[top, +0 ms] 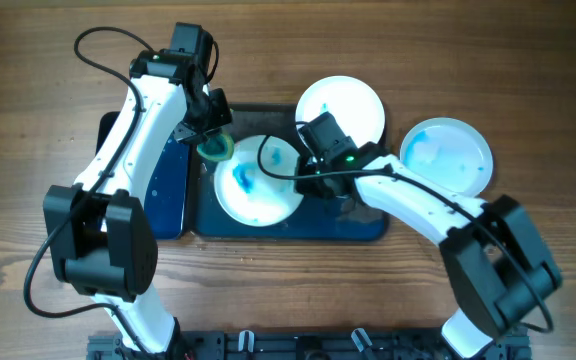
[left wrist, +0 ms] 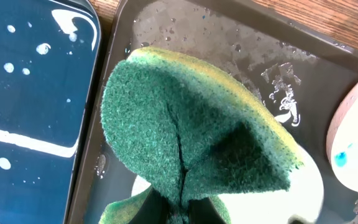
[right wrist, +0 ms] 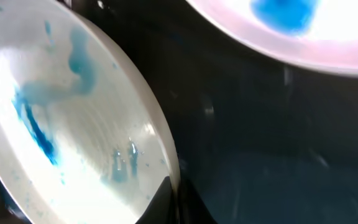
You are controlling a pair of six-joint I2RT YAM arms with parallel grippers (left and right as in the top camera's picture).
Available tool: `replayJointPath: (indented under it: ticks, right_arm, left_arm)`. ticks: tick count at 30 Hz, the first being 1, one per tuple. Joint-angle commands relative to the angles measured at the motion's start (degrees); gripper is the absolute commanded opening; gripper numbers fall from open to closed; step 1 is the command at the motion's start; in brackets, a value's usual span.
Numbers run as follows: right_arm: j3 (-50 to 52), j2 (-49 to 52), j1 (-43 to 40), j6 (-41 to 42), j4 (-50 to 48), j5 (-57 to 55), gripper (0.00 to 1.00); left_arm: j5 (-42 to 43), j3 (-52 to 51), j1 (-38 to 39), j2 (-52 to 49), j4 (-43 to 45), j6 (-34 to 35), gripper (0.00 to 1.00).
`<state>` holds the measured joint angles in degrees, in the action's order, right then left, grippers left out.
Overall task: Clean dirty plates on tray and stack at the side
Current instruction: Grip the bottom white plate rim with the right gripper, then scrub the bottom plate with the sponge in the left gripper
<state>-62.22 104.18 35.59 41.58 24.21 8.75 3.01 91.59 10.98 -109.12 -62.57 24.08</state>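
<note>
A white plate (top: pixel 258 182) smeared with blue lies tilted on the dark tray (top: pixel 368 228). My right gripper (top: pixel 306 178) is shut on its right rim; the right wrist view shows the fingers (right wrist: pixel 176 199) pinching the rim of that plate (right wrist: pixel 73 143). My left gripper (top: pixel 211 140) is shut on a green and yellow sponge (top: pixel 215 149), held at the plate's upper left edge. The left wrist view shows the folded sponge (left wrist: pixel 185 137) above the wet tray (left wrist: pixel 229 43). A blue-stained white plate (top: pixel 341 108) overlaps the tray's far edge.
Another blue-stained plate (top: pixel 446 156) lies on the wooden table to the right of the tray. A blue board (top: pixel 166 190) with white marks lies along the tray's left side; it also shows in the left wrist view (left wrist: pixel 30 106).
</note>
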Motion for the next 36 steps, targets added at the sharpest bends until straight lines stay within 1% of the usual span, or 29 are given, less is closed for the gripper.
replayJointPath:
  ticks: [1,3,5,7,9,11,12,13,15,16,17,19,21,23,26,27,29,30,31,34,36]
  right_arm:
    - [-3.5,4.7,0.5,-5.6,-1.2,4.2,0.1]
    - [-9.2,8.4,0.5,-9.3,2.6,3.8,0.23]
    - [-12.6,11.4,0.4,-9.5,5.4,3.8,0.31]
    - [-13.0,12.6,0.4,-8.4,6.6,3.8,0.32]
    - [-13.0,12.6,0.4,-6.5,7.8,5.3,0.3]
    - [-12.9,12.6,0.4,-5.3,8.8,5.3,0.3]
    - [-12.9,12.6,0.4,-4.8,8.8,5.3,0.22]
    - [-12.8,12.6,0.3,-3.9,8.4,5.2,0.04]
    - [-12.0,12.8,0.3,-3.9,7.1,5.3,0.04]
    - [-12.0,12.8,0.1,-4.0,6.8,5.3,0.04]
    - [-12.0,12.8,-0.1,-4.2,6.5,5.6,0.04]
    - [-12.0,12.8,-0.2,-5.6,6.1,6.4,0.04]
    - [-12.0,12.8,-0.2,-5.9,6.1,6.4,0.04]
    - [-12.0,12.8,-0.2,-6.6,6.0,6.8,0.05]
    - [-12.0,12.8,-0.2,-7.0,5.8,6.8,0.04]
    - [-12.0,12.8,-0.2,-6.9,5.8,6.8,0.04]
    - [-12.0,12.8,-0.2,-6.9,5.8,6.8,0.04]
    - [-12.0,12.8,-0.2,-6.9,5.8,6.9,0.04]
    - [-12.0,12.8,-0.2,-6.9,5.8,6.9,0.04]
    - [-12.0,12.8,-0.2,-6.9,5.9,7.1,0.04]
    - [-12.0,12.8,-0.2,-7.0,5.8,7.2,0.04]
  left_arm:
    - [0.2,1.1,0.2,1.3,0.0,-1.2,0.04]
    - [0.2,1.1,0.2,1.3,-0.3,-1.4,0.04]
    - [0.2,0.5,0.2,1.3,-0.3,-1.4,0.04]
    - [0.3,-0.7,0.2,1.3,-0.2,-2.9,0.04]
    - [0.6,-2.4,0.2,1.3,-0.2,-4.5,0.04]
    - [0.6,-4.0,0.2,1.3,-0.2,-4.4,0.04]
    - [0.6,-5.2,0.2,1.3,0.2,-4.4,0.04]
    - [0.6,-5.8,0.2,1.3,0.2,-4.4,0.04]
    - [0.8,-8.0,0.2,1.3,1.0,-4.6,0.04]
    - [3.4,-9.7,0.2,1.3,2.2,-6.9,0.04]
    - [5.2,-10.9,0.2,1.3,3.2,-7.7,0.04]
    - [5.2,-14.7,0.2,1.1,5.4,-7.6,0.04]
    - [5.1,-19.9,0.2,1.1,10.5,-7.6,0.04]
    - [5.1,-25.5,0.2,0.8,17.8,-7.6,0.04]
    - [5.9,-30.5,0.2,0.6,26.3,-7.6,0.04]
    - [8.2,-31.0,0.2,0.6,27.2,-7.6,0.04]
    - [26.3,-31.0,0.5,0.6,28.6,-16.2,0.04]
    - [31.5,-31.0,0.9,0.6,29.2,-18.2,0.04]
    - [33.8,-31.0,1.8,0.6,30.3,-19.2,0.04]
    - [33.6,-31.0,3.5,0.6,37.1,-19.1,0.04]
    - [32.3,-31.0,3.5,0.6,39.9,-17.9,0.04]
